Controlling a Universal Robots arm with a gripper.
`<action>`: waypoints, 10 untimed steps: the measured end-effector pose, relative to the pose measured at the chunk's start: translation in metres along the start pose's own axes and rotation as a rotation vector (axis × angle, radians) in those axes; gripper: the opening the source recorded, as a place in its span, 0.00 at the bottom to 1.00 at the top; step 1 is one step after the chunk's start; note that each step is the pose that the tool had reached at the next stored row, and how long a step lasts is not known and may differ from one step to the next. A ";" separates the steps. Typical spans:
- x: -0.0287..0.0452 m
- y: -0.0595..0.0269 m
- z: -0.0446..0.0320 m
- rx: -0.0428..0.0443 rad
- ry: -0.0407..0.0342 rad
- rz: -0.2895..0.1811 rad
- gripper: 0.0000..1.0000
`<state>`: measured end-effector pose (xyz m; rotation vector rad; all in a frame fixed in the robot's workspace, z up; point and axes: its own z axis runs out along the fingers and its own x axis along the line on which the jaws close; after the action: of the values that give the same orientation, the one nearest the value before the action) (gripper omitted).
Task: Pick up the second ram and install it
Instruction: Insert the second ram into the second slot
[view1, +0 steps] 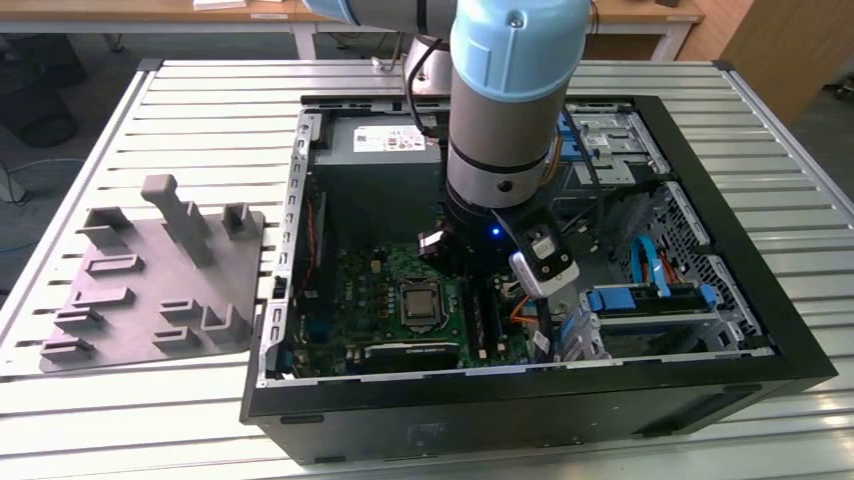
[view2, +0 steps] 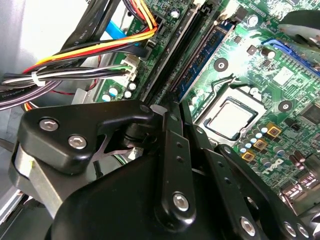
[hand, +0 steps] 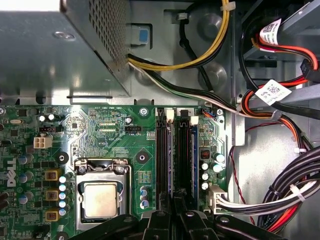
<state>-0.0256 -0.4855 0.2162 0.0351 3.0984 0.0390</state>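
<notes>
My gripper (view1: 470, 285) is down inside the open computer case (view1: 747, 300), over the memory slots (hand: 162, 160) beside the processor socket (hand: 100, 197). In the second wrist view the fingers (view2: 172, 125) are drawn together. The second ram (view2: 202, 62), a long dark stick with chips on its side, stands on edge along a slot and runs straight in between the fingertips. An empty black slot (view2: 172, 55) lies beside it on the side away from the socket. In the first wrist view the gripper (hand: 175, 220) sits at the near end of the two slots.
A grey fixture tray (view1: 147, 290) with upright posts lies on the slatted table at the exterior view's left. The power supply (hand: 55, 50) and bundled cables (hand: 270, 195) crowd the slots. Drive bays with blue parts (view1: 641, 300) fill the case's right side.
</notes>
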 end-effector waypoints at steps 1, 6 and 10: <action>0.0000 0.0000 0.0006 -0.0002 -0.0001 0.000 0.14; 0.0001 -0.0003 0.0084 0.0011 0.0004 0.000 0.14; 0.0001 -0.0002 0.0091 0.0002 0.0001 0.000 0.14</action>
<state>-0.0253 -0.4856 0.2071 0.0352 3.0985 0.0387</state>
